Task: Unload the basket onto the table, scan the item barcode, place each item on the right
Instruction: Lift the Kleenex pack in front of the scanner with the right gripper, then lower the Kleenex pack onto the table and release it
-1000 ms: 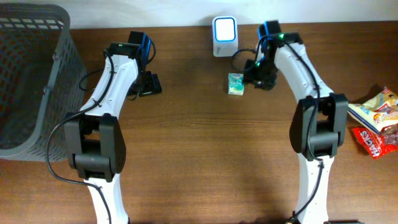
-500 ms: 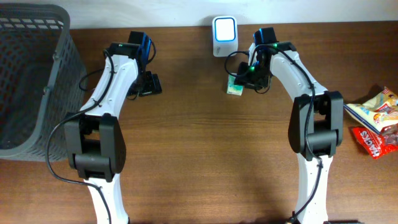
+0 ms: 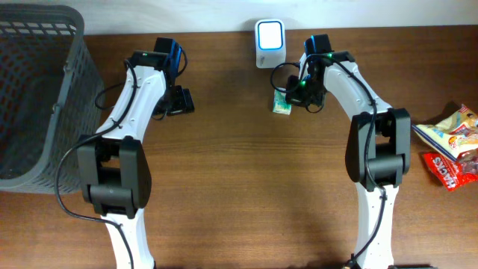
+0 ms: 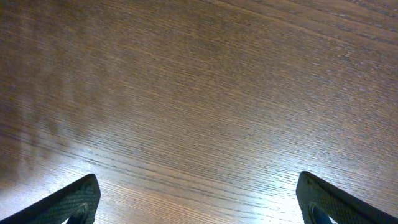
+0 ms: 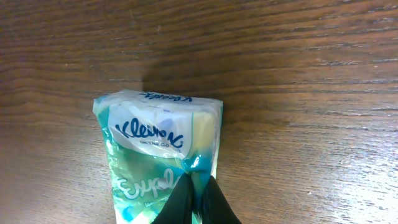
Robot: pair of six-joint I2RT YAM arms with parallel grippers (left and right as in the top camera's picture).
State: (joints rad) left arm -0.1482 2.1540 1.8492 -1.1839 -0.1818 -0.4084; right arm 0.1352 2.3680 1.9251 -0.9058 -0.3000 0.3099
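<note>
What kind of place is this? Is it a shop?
Probably a pretend shop checkout: a white barcode scanner, a grey basket, and goods like a Kleenex tissue pack and snack packets.

Teal-and-white tissue pack [image 5: 157,149] with blue lettering; brown wood-grain bench [image 3: 239,187]; dark grey lattice basket [image 3: 67,90]; white scanner [image 3: 269,35].

mock shop checkout laid out on a robot test bench. evidence: white upright barcode scanner [image 3: 269,43] at top centre; dark grey plastic mesh shopping basket [image 3: 75,97] at upper left; colourful foil snack packets [image 3: 449,149] at right edge; green and white kleenex tissue pack [image 5: 155,155] on brown wood-grain table [image 3: 239,187].
</note>
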